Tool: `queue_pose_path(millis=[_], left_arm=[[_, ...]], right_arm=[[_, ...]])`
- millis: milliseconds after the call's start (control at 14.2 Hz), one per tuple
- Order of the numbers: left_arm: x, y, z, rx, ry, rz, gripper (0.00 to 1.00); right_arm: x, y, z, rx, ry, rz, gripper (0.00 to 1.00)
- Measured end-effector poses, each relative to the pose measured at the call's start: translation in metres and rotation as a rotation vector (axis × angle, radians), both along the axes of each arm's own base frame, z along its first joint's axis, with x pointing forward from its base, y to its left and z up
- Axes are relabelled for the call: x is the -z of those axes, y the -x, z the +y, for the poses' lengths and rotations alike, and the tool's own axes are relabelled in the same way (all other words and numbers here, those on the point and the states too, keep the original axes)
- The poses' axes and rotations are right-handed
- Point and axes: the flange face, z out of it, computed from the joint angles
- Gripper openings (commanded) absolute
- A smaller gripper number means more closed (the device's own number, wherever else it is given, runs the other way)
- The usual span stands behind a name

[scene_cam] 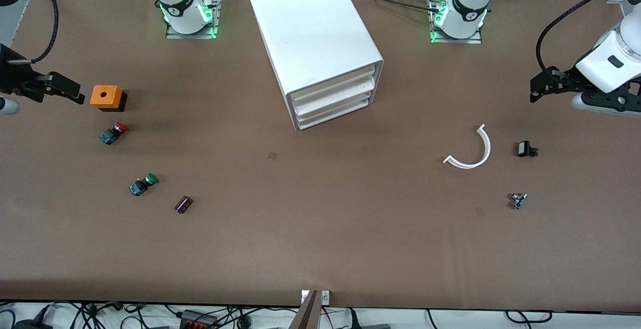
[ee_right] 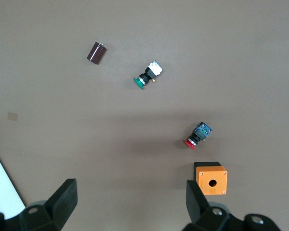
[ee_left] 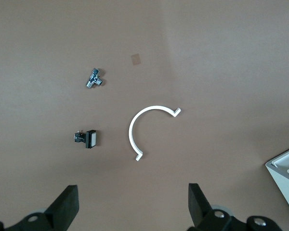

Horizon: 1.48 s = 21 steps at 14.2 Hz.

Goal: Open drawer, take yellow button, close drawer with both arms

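The white cabinet point(scene_cam: 315, 33) stands at the middle of the table between the two arm bases, and its corner also shows in the left wrist view point(ee_left: 286, 178). Its uppermost drawer point(scene_cam: 333, 82) sits flush, like the two below it. The button is hidden. My left gripper point(scene_cam: 537, 91) hangs open over the left arm's end of the table, and between its fingers point(ee_left: 133, 207) there is only bare table. My right gripper point(scene_cam: 75, 94) hangs open over the right arm's end, beside an orange box point(scene_cam: 106, 96); it too holds nothing point(ee_right: 131, 202).
Near the orange box lie a red-capped pushbutton point(scene_cam: 113, 133), a green-capped one point(scene_cam: 143, 184) and a small dark block point(scene_cam: 183, 204). Toward the left arm's end lie a white curved strip point(scene_cam: 473, 151), a small black switch point(scene_cam: 526, 148) and a small metal part point(scene_cam: 518, 200).
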Motion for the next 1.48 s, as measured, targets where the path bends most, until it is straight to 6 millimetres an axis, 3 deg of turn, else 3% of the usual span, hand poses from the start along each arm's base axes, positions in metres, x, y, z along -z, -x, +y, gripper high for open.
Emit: queue_pose_path(millis=[495,707,1060,1272,1484], left_arm=[[0.002,0.002,-0.007,0.013,0.000,0.021,1.00],[0.011,0.007,-0.024,0.021,0.083,0.086,1.00],[0.054,0.024,-0.056,0.042,0.280,0.394,1.00],[0.083,0.020,-0.085,0.064,0.453,0.505,1.00],[0.117,0.004,-0.111,0.055,0.682,0.584,1.00]], right_arm=[[0.009,-0.003,0.000,0.000,-0.001,0.016,1.00],[0.011,-0.004,0.007,-0.013,-0.001,0.021,1.00],[0.022,-0.009,0.062,-0.094,0.001,0.042,1.00],[0.035,-0.012,0.091,-0.142,0.002,0.059,1.00],[0.039,-0.013,0.132,-0.131,0.008,0.054,1.00]])
